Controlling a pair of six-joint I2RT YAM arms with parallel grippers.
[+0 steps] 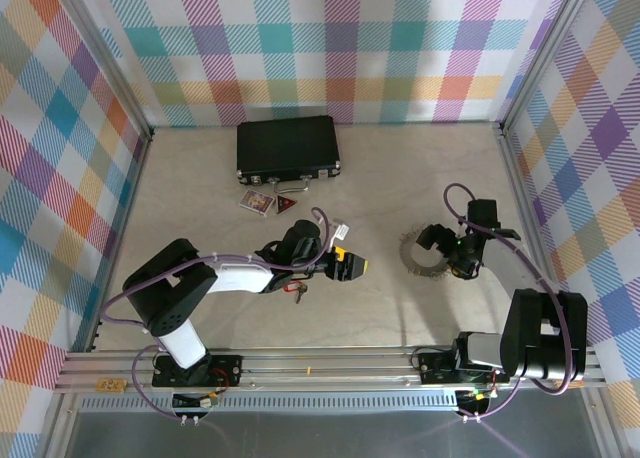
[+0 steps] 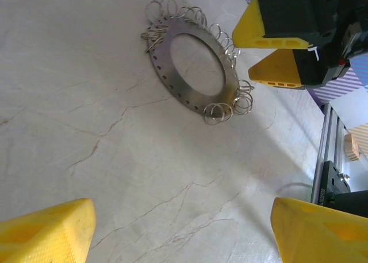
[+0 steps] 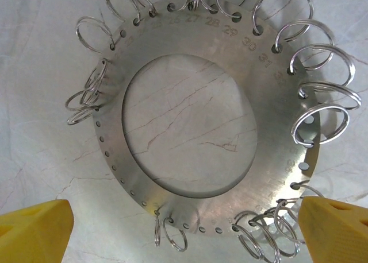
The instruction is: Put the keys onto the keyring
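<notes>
Most likely the set-down has just been done: the keys, a tiny silver key on a small red plastic tag, lie on the table close under the left arm's wrist, behind its fingertips. The left gripper points toward the keyring, its yellow wedge-shaped fingers spread with nothing between them. The right gripper hovers directly over the keyring, its fingers wide apart on either side and not pinching it.

The next move probably calls for the left gripper to move on and leave the keys on the table.

The keyring is a flat, brushed-metal disc with a large round hole. Its rim is pierced by small numbered holes carrying thin wire loops. The table is pale, smooth and veined like marble.
</notes>
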